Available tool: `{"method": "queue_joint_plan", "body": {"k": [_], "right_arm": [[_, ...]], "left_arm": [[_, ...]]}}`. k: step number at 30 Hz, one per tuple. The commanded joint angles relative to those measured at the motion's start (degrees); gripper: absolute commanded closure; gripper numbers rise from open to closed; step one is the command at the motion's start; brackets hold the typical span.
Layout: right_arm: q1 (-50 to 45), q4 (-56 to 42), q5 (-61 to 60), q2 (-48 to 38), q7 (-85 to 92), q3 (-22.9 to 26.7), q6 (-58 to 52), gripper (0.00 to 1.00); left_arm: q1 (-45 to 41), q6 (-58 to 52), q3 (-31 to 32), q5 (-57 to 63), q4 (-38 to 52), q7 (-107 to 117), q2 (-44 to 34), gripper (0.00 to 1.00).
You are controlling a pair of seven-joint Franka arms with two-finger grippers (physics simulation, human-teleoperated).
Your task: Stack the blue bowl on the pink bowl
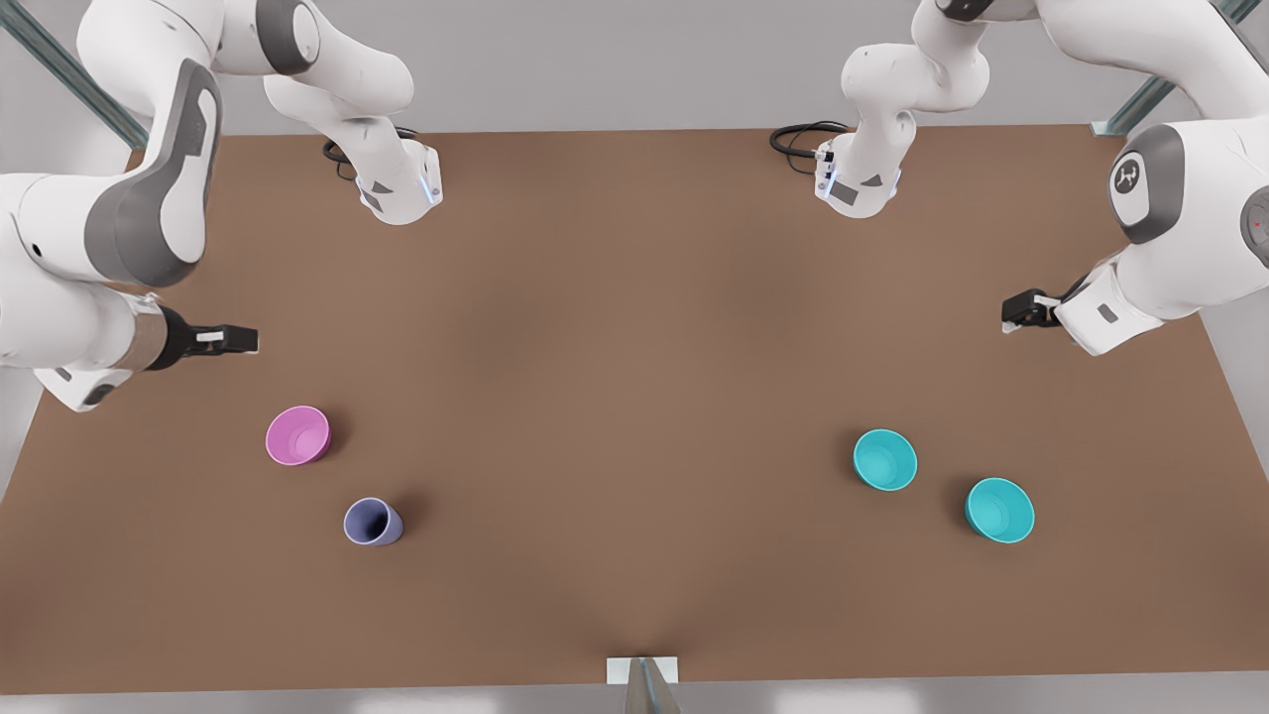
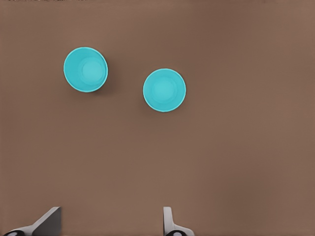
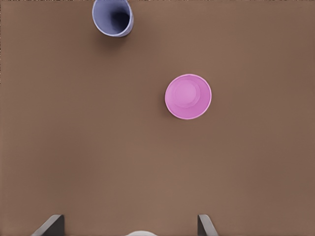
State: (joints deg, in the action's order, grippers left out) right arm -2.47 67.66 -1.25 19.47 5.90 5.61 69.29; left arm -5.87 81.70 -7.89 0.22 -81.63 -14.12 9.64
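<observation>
The left hand hovers open above two smooth teal bowls; the blue bowl sits on the brown counter. Well apart, the right hand spreads wide near the smooth pink bowl.

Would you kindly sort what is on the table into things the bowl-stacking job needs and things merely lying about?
Needed:
- pink bowl
- a blue bowl: either of two look-alikes, both near the left gripper
- right gripper, near the pink bowl

Lying about:
- lavender cup
- the teal bowl not chosen
</observation>
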Motion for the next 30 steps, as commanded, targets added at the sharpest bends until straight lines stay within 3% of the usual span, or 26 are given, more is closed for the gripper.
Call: {"method": "queue_joint_plan", "body": {"k": [1,4,7,13,21,30], "right_arm": [[0.0,0.0,-0.3,-0.1,-1.0,0.0,1.1,0.0],[0.4,0.1,0.6,0.7,-0.4,0.1,0.3,0.0],[9.7,0.6,2.7,12.3,7.3,0.3,4.4,0.0],[13.8,17.2,1.6,14.7,5.1,0.2,33.9,0.0],[14.1,25.2,-2.2,14.9,3.2,0.8,46.1,0.0],[14.3,30.2,-7.9,17.1,3.0,1.1,47.2,0.0]], "left_arm": [[0.0,0.7,0.0,0.0,0.0,-3.4,-0.1,0.0],[0.0,0.6,0.0,0.0,0.1,-3.4,-0.1,0.0],[0.0,0.5,0.0,0.0,0.0,-3.4,-0.1,0.0],[0.1,0.5,0.0,0.1,0.0,-3.4,0.0,0.0],[0.1,0.5,0.0,0.1,0.0,-3.4,0.2,0.0],[0.1,0.5,0.0,0.1,0.0,-3.4,0.6,0.0]]}}
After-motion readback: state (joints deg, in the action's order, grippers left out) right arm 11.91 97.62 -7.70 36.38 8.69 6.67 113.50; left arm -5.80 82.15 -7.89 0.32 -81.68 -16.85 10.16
